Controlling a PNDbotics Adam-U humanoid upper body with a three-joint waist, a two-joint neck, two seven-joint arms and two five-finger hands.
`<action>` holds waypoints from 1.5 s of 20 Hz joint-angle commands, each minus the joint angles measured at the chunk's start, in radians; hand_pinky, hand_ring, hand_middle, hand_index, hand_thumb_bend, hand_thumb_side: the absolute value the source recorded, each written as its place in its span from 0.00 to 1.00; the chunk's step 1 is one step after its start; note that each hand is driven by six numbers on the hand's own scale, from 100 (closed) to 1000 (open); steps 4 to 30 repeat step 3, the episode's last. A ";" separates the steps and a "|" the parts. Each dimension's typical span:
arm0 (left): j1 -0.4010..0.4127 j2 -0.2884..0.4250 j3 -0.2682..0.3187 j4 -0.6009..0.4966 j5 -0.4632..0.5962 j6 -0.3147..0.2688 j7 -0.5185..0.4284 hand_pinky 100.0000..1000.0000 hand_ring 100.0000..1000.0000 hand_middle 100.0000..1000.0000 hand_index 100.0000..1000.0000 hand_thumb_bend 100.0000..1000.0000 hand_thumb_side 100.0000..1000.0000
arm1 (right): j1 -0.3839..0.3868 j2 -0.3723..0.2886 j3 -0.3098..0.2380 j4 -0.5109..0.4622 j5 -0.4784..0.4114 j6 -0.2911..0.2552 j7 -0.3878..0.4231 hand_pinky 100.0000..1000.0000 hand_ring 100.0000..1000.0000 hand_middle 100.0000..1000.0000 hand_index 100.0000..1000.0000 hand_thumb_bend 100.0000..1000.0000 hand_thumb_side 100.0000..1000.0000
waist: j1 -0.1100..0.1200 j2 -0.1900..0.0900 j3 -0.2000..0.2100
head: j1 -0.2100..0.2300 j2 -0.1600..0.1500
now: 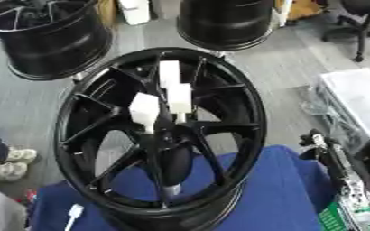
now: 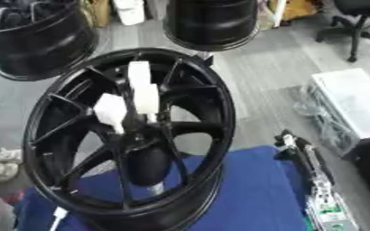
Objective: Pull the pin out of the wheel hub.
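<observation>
Left eye view, items as found.

1. Wheel (image 1: 62, 131): black, spoked, stood on its rim on a blue cloth (image 1: 283, 189) with its face tipped up toward the head. Judged so placed to present the wheel hub (image 1: 160, 135) and leave room for a straight pull.
2. Pins, three white-headed: one (image 1: 145, 108) at 11 o'clock of the hub, one (image 1: 178, 97) at 12 o'clock, and one (image 1: 168, 74) beyond it on the same line. The two nearer ones show thin stems running down toward the hub and appear seated. Which one the task means cannot be told.
3. Dark rounded form (image 1: 172, 162), silver at its lower end, behind the spokes at 6 o'clock of the hub. It cannot be identified.
4. Right hand (image 1: 318, 142): a slim black and silver shape at 3 o'clock of the wheel, just outside the rim. How far open it is cannot be told, and it touches neither wheel nor pins. The pins lie at its 9 o'clock, well apart, with the rim between.
5. Left hand: not shown.
6. Two further black wheels (image 1: 46, 40) (image 1: 228, 22) on the floor at 11 and 1 o'clock.
</observation>
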 commanded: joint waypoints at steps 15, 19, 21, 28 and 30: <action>0.001 -0.030 -0.005 -0.001 -0.013 0.011 -0.025 0.72 0.47 0.53 0.71 0.47 0.61 | -0.013 -0.005 -0.009 -0.010 -0.017 0.001 -0.009 0.57 0.43 0.54 0.64 0.00 0.87 | -0.014 -0.003 0.000 | 0.031 0.002; 0.001 -0.030 -0.005 -0.001 -0.013 0.011 -0.025 0.72 0.47 0.53 0.71 0.47 0.61 | -0.013 -0.005 -0.009 -0.010 -0.017 0.001 -0.009 0.57 0.43 0.54 0.64 0.00 0.87 | -0.014 -0.003 0.000 | 0.031 0.002; 0.001 -0.030 -0.005 -0.001 -0.013 0.011 -0.025 0.72 0.47 0.53 0.71 0.47 0.61 | -0.013 -0.005 -0.009 -0.010 -0.017 0.001 -0.009 0.57 0.43 0.54 0.64 0.00 0.87 | -0.014 -0.003 0.000 | 0.031 0.002; 0.001 -0.030 -0.005 -0.001 -0.013 0.011 -0.025 0.72 0.47 0.53 0.71 0.47 0.61 | -0.013 -0.005 -0.009 -0.010 -0.017 0.001 -0.009 0.57 0.43 0.54 0.64 0.00 0.87 | -0.014 -0.003 0.000 | 0.031 0.002; 0.001 -0.030 -0.005 -0.001 -0.013 0.011 -0.025 0.72 0.47 0.53 0.71 0.47 0.61 | -0.013 -0.005 -0.009 -0.010 -0.017 0.001 -0.009 0.57 0.43 0.54 0.64 0.00 0.87 | -0.014 -0.003 0.000 | 0.031 0.002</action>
